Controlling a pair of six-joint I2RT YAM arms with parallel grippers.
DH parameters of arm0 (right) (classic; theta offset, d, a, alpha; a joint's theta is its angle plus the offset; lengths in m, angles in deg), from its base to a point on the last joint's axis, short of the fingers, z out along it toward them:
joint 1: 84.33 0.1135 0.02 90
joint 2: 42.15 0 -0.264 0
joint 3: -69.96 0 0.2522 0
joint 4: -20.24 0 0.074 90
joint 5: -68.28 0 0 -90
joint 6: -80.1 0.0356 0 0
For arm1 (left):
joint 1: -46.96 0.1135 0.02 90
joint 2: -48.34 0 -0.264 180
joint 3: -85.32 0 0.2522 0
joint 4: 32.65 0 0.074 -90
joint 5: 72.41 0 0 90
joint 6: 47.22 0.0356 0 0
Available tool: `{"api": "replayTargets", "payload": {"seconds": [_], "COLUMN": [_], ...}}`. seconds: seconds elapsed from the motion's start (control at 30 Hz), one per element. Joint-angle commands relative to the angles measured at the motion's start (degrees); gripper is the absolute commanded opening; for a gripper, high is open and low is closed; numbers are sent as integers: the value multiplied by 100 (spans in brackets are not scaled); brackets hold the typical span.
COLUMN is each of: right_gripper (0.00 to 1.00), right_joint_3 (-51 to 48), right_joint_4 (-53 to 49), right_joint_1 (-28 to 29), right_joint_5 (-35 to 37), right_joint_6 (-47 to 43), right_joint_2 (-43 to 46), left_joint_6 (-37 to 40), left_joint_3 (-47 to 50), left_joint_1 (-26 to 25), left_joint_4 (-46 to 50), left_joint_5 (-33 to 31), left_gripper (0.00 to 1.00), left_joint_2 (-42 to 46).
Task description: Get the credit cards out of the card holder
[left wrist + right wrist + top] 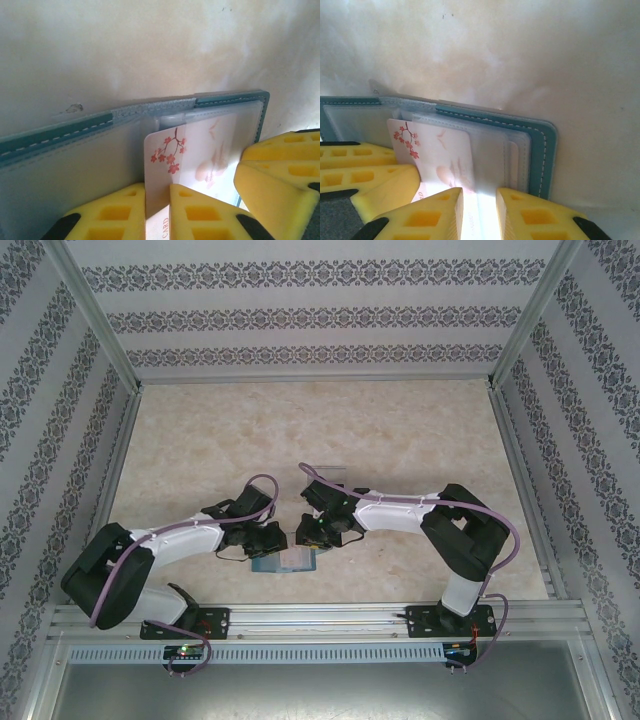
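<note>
Between the arms, at the front of the surface (330,430), the card holder (287,561) lies open. The left tool (157,212) is closing on the pale card (167,150), partly pocketed, seemingly to draw it out; the right tool (479,207) stands part open over the holder's leaf, apparently to anchor it.

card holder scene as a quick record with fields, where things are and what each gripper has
card holder: lying open on the table, teal stitched edge
pale card: red blossom print, partly out of a clear pocket
left gripper: closing on the pale card's exposed end
right gripper: part open over the card holder
task state: pale card not yet free of the pocket
</note>
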Motion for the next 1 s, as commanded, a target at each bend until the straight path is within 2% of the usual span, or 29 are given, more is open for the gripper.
{"api": "replayTargets", "payload": {"seconds": [0.0, 0.47, 0.7, 0.97], "right_gripper": [27, 27, 27, 27], "right_joint_3": [27, 74, 74, 99], "right_joint_4": [-293, -370, -371, -389], "right_joint_1": [94, 111, 134, 146], "right_joint_5": [167, 210, 245, 248], "right_joint_6": [-39, -53, -51, -73], "right_joint_2": [-208, -231, -239, -239], "left_joint_6": [173, 864, 944, 903], "left_joint_3": [-36, -511, -653, -767], "left_joint_1": [11, 99, 99, 95], "left_joint_4": [174, 1835, 2221, 2306], "left_joint_5": [-46, -564, -835, -814], "left_gripper": [15, 11, 11, 11], "left_joint_2": [279, 857, 934, 928]}}
